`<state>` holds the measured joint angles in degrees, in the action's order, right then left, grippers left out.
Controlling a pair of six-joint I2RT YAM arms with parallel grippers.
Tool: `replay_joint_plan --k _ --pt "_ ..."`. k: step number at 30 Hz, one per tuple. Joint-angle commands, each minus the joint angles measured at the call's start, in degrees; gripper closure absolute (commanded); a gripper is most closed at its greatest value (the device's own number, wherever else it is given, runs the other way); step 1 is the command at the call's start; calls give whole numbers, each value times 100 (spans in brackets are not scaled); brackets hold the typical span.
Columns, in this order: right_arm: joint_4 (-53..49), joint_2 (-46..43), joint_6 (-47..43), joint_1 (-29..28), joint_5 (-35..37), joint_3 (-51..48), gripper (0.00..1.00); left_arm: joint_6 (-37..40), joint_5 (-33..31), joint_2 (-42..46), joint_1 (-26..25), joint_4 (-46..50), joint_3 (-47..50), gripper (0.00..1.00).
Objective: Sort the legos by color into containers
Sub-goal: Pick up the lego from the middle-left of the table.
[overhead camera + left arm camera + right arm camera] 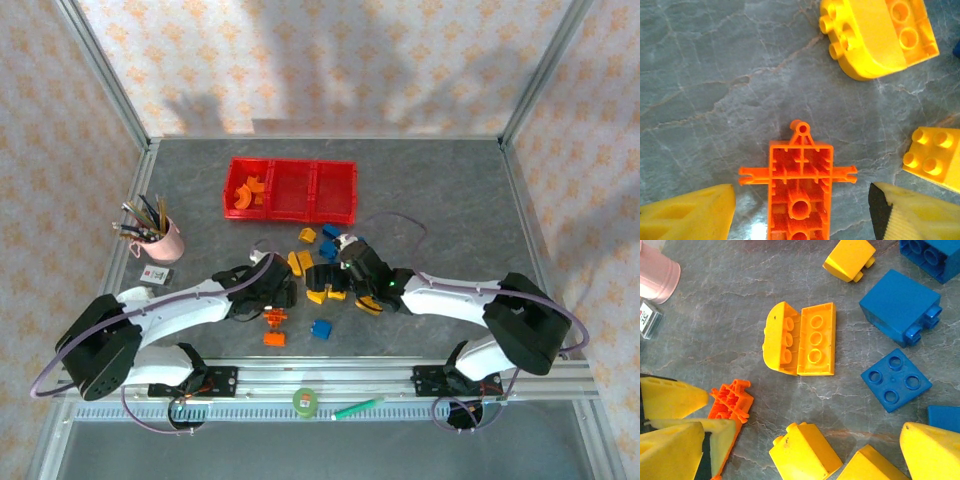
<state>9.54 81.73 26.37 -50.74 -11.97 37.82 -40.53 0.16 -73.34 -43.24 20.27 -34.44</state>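
left gripper (802, 200): open, jaws either side of the spiky orange piece (800, 185)
right gripper (817, 427): open, low over yellow and blue legos (321, 329)
legos: crowded between both arms on the counter (440, 190); some orange in the left bin
containers (295, 185): just far of the pile
around: pink cup (165, 240) far left; tape roll (305, 401), pen (358, 408) near edge

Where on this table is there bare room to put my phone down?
Bare table lies right of the bins, in the strip behind them, and between them and the pencil cup. In front of the bins it is crowded: bricks, the left arm and the right arm meet there.
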Motion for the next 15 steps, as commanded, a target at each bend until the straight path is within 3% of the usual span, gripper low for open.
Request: replay_joint_plan --k 1,11,15 --pt "127 -115 61 -31 194 -58 0 -60 -96 -115 -118 -194 61 28" --pt "162 -59 75 -32 164 -71 0 -42 -245 -655 -202 -170 -55 40" --pt "171 -78 62 -32 207 -69 0 -25 -260 -664 -211 -177 -19 50"
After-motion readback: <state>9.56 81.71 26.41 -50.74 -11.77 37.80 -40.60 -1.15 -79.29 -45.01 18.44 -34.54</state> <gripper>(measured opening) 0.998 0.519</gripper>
